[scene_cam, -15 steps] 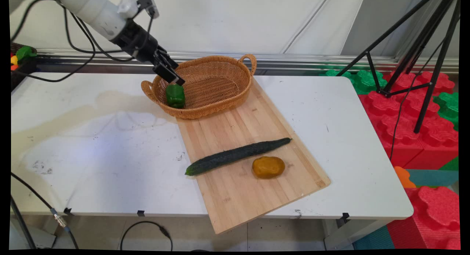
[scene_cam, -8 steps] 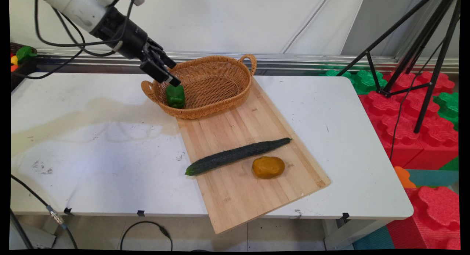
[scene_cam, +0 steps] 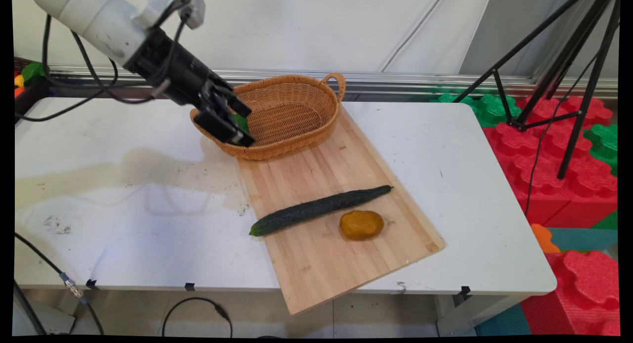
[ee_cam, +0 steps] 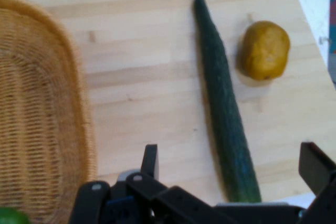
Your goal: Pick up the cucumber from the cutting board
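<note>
Covering most of the green pepper at upper left of the main view, the black gripper hangs over the wicker basket's left rim with its jaws spread and nothing between them. Only a sliver of the pepper shows behind the fingers (in the hand view it is a green scrap cut off at the bottom left corner). The basket sits on the far end of a wooden cutting board that runs diagonally through the frame's middle and overhangs the table's near edge. On the board lie a long cucumber and, just below and right of it, a yellowish potato, apart. The white table is scuffed. At right stand a black tripod and red and green foam blocks.
</note>
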`<state>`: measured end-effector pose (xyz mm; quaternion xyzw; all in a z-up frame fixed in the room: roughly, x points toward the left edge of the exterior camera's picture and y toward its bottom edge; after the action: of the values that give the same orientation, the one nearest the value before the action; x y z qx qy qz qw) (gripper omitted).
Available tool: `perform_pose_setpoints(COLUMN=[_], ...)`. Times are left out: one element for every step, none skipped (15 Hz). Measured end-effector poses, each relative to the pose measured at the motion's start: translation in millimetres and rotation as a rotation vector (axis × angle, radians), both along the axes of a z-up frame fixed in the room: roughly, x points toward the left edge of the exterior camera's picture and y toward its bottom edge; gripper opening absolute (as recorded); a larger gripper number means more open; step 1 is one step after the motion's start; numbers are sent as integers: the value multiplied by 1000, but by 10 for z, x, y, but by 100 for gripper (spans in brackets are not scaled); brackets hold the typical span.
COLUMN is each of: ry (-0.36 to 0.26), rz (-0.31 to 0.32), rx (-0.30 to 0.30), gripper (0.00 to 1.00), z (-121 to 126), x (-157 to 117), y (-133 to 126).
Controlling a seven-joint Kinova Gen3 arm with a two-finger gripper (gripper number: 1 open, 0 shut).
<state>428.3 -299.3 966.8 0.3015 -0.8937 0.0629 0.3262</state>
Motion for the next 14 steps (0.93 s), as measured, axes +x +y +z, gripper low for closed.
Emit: perform_pose_setpoints(ry=[-6,-12,-21,-30,-39,-49,-59,-69,-80,-92,-100,-110,-121,-131], rz=[-9,-14,-19,-21,-20,-21,-22,-22,-21,-18,-16,-11,-7,-2], rx=[6,11,19,26,34,41,49,57,64,74,81,89,97,105], gripper=[100,100,100,100,100,100,100,100,100,100,100,100,100,100], z=[-60,-119,-195,-273,-343,-424,-506,-577,-646,-736,-800,-874,-947,-1017], x=[-80,-146,-223,-298,-359,-431,-500,-555,-606,-670,-715,-765,-810,-849], y=[20,33,43,47,46,41,34,28,21,11,5,0,-3,-1])
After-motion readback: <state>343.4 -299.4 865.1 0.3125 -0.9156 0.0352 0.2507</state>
